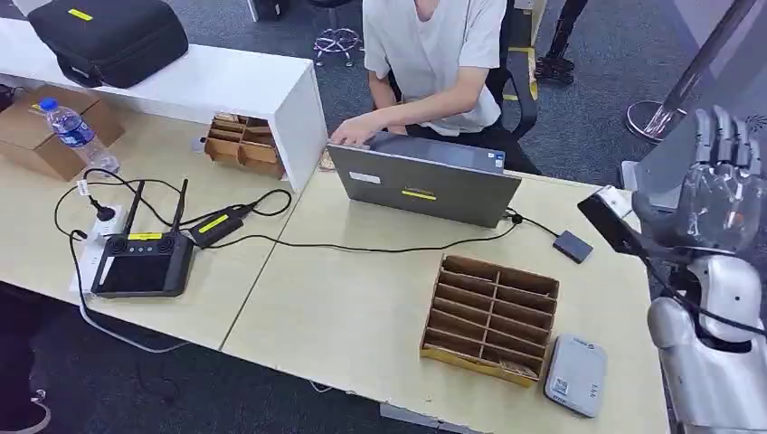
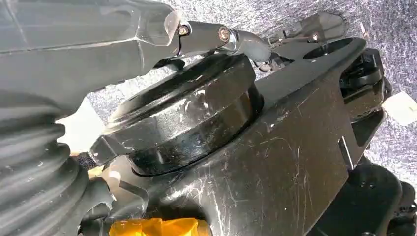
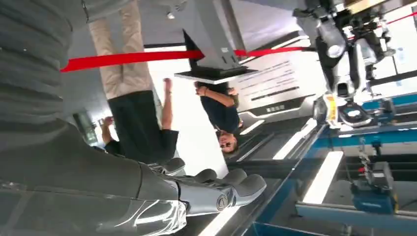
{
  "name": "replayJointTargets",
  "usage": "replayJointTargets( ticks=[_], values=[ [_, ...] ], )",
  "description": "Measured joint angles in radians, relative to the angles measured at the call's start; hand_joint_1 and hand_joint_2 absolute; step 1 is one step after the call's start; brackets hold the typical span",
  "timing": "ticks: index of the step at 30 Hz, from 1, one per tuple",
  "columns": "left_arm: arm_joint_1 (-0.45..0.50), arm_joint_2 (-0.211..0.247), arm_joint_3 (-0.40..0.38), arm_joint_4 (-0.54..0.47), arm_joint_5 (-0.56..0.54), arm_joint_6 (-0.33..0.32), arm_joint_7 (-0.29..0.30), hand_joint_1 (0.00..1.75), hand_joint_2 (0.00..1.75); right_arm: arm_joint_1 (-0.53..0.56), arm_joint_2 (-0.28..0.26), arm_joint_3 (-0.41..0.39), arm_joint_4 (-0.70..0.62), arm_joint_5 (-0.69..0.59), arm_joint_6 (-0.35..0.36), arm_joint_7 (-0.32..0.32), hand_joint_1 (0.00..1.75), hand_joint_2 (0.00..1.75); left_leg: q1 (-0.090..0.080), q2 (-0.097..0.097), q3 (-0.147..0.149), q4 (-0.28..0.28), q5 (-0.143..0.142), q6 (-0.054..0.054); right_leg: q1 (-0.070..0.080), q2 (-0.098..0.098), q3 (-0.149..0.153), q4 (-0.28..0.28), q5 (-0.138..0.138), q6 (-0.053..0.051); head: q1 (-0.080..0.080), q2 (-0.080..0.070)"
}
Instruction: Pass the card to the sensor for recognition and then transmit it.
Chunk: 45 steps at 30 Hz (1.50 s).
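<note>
— Where's the card?
— Can't say for sure. Something flat lies in the nearest slot of the tray [image 1: 470,362] on the table, with the reader [image 1: 575,373] just beside at the tray's 4 o'clock.
— How would it handle?
— Likely thin, light, stiff and slick, so I'd pinch a free edge.
— And the hands?
— The right hand [image 1: 724,194] is raised at 3 o'clock, fingers straight, holding nothing. The left hand [image 2: 88,44] I can't tell.

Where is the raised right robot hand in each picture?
Head view: the right robot hand stands at the right edge, fingers pointing up, beside the table.
Right wrist view: it is close to the camera, fingers stretched out, with people beyond.
Left wrist view: looks down at the speckled floor instead.
Shared landmark: the hand's shiny clear cover.
</note>
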Motion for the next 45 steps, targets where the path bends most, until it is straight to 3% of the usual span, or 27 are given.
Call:
replayJointTargets(
  ticks=[4,14,26,33,45],
  values=[
    [0.002,-0.002,0.0,0.0,0.012,0.005,0.0,0.0,1.75,0.128,-0.014,-0.012,-0.153,-0.004,0.006,-0.006,0.0,1.75,0.0,0.0,-0.001,0.0,0.0,0.0,0.0,0.0,0.0,0.0,0.0,0.0,0.0,0.0],
    [0.005,-0.003,0.0,0.0,0.037,0.008,-0.003,0.0,1.75,0.3,-0.052,-0.016,-0.349,0.015,0.001,-0.026,0.0,1.75,0.0,0.0,0.0,0.0,0.0,0.0,0.0,0.0,0.001,0.0,0.0,0.0,0.0,0.0],
    [0.007,-0.007,0.0,0.0,0.064,0.019,-0.004,0.0,1.75,0.494,-0.094,-0.01,-0.519,0.041,-0.059,-0.044,0.0,1.75,0.0,0.0,0.0,0.0,-0.001,0.0,0.0,0.0,0.0,-0.001,-0.001,0.001,0.0,0.0],
    [0.009,-0.01,0.0,0.0,0.075,0.026,-0.002,0.0,1.75,0.638,-0.095,-0.002,-0.606,0.065,-0.125,-0.042,0.0,1.75,-0.001,-0.001,-0.001,0.0,-0.001,0.0,0.0,-0.002,0.001,-0.001,-0.001,0.001,0.0,0.0],
    [0.012,-0.011,0.0,0.0,0.093,0.036,-0.001,0.0,1.75,0.789,-0.095,0.007,-0.677,0.071,-0.164,-0.021,0.0,1.75,-0.001,0.0,0.0,-0.001,-0.002,0.0,-0.001,0.0,0.001,-0.001,-0.002,0.001,0.0,0.0]
  ],
)
